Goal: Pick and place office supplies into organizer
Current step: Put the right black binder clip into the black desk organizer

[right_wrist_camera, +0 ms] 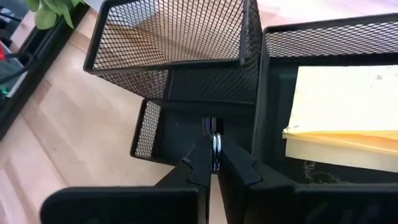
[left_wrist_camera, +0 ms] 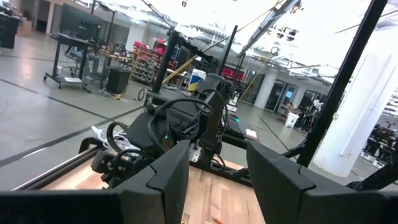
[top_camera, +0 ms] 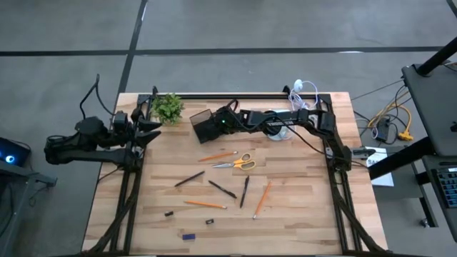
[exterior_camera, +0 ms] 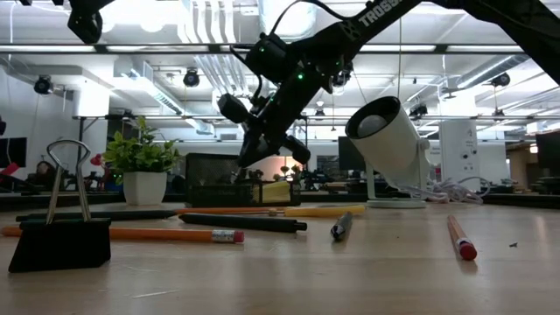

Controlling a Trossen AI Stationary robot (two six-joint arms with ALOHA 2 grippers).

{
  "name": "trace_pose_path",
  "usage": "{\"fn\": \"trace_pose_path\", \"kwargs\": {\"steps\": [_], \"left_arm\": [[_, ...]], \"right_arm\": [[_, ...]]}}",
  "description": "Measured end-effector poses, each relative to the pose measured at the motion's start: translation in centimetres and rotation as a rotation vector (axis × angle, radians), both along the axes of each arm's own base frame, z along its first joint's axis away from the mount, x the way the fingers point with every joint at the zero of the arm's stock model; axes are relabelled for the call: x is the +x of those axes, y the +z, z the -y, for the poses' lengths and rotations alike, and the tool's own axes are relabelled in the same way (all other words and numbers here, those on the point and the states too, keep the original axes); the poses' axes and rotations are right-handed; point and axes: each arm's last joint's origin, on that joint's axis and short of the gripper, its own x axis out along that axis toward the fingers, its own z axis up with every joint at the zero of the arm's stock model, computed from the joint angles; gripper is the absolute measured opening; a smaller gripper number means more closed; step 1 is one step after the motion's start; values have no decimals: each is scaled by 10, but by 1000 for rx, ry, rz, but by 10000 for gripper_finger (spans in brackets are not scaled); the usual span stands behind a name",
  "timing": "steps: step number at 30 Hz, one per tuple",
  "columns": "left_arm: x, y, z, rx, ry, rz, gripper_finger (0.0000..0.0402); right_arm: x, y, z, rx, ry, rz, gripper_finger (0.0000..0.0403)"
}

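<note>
The black mesh organizer [top_camera: 205, 127] stands at the table's far middle, with a yellow sticky-note block [right_wrist_camera: 339, 118] in one compartment. My right gripper [right_wrist_camera: 214, 163] hovers over a low front compartment [right_wrist_camera: 180, 134], shut on a small thing with shiny wire loops, seemingly a clip. Scissors [top_camera: 239, 163], orange pencils [top_camera: 218, 155] [top_camera: 205, 204] [top_camera: 262, 198], dark pens [top_camera: 189, 178] [top_camera: 222, 188] [top_camera: 245, 191] and small bits [top_camera: 169, 213] [top_camera: 188, 236] lie flat on the table. My left gripper [top_camera: 148, 128] waits open above the table's left edge. My right gripper pinches the small thing by its silver wire loops [right_wrist_camera: 215, 148] between the two fingertips. The fingers slant down from the table's right side over the organizer. The thing is lifted clear and sits just above the low compartment; its dark body shows just beyond the fingertips.
A green plant in a white pot [top_camera: 166, 107] stands left of the organizer. A white lamp [exterior_camera: 389, 140] and a white cable [top_camera: 303, 91] are to its right. A black binder clip [exterior_camera: 61, 236] stands near the table's near edge. Bare wood lies near the right edge.
</note>
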Motion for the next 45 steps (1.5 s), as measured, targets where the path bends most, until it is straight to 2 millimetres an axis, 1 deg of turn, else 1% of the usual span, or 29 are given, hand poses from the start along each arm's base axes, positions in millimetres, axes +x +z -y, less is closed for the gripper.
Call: {"fn": "trace_pose_path", "kwargs": {"steps": [7,23,27,34,39,45], "left_arm": [[0,0,0,0,-1,0,146],[0,0,0,0,-1,0,146],[0,0,0,0,-1,0,146],[0,0,0,0,-1,-1,146],[0,0,0,0,-2,-1,146],[0,0,0,1,-2,0,146]], "right_arm": [[-1,-5,0,-8,-12,-30,8],[-3,-4,9,-21,-5,-35,8],[0,3,10,-34,10,-27,8],[3,14,12,-45,47,-84,8],[10,13,13,-36,72,-113,8],[18,4,14,-10,92,-146,8]]}}
